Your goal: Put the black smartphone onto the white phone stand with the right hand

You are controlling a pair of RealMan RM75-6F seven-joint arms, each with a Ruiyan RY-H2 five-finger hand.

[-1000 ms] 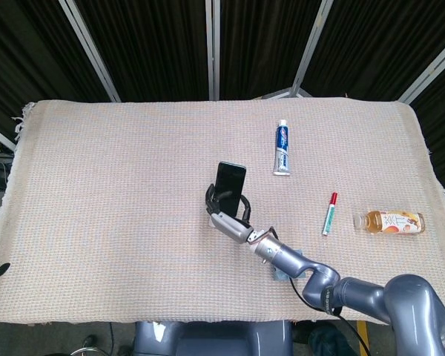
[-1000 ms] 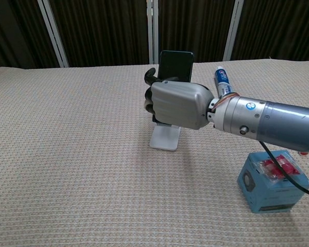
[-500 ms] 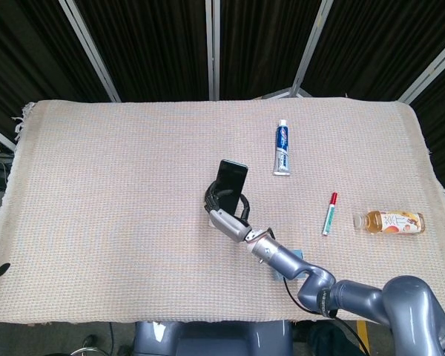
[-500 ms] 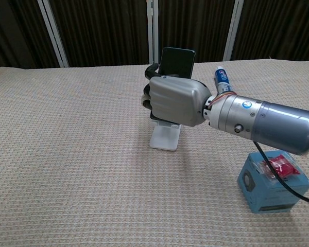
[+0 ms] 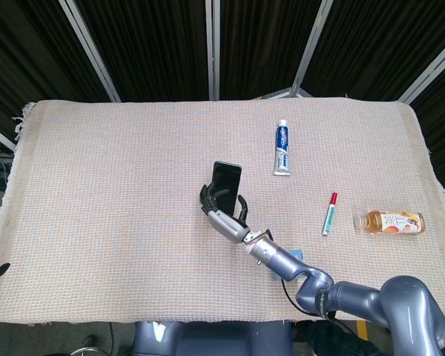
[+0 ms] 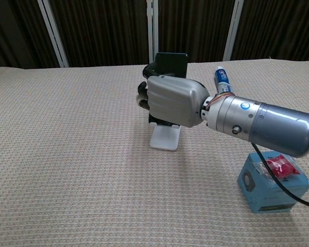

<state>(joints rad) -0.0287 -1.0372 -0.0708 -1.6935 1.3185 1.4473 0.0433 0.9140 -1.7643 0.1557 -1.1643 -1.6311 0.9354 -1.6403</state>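
Observation:
The black smartphone [image 5: 226, 178] [image 6: 173, 60] stands upright with its top edge showing above my right hand [image 5: 222, 213] [image 6: 171, 101]. That hand is opening around the phone's lower part, with fingers curled round its left edge. Directly beneath the hand, the flat base of the white phone stand [image 6: 165, 139] rests on the cloth. The hand hides the stand's upper part and where the phone's bottom edge sits, so contact between them cannot be told. In the head view the hand hides the stand. My left hand shows only partly, at the far left edge of the head view.
A toothpaste tube [image 5: 282, 148] [image 6: 222, 81] lies behind and to the right of the phone. Further right are a red-and-green marker [image 5: 329, 213] and a lying drink bottle [image 5: 389, 222]. A blue box [image 6: 272, 181] sits near the front under my right forearm.
My right hand has shifted slightly left while opening around the phone, and the phone now stands straighter over the stand.

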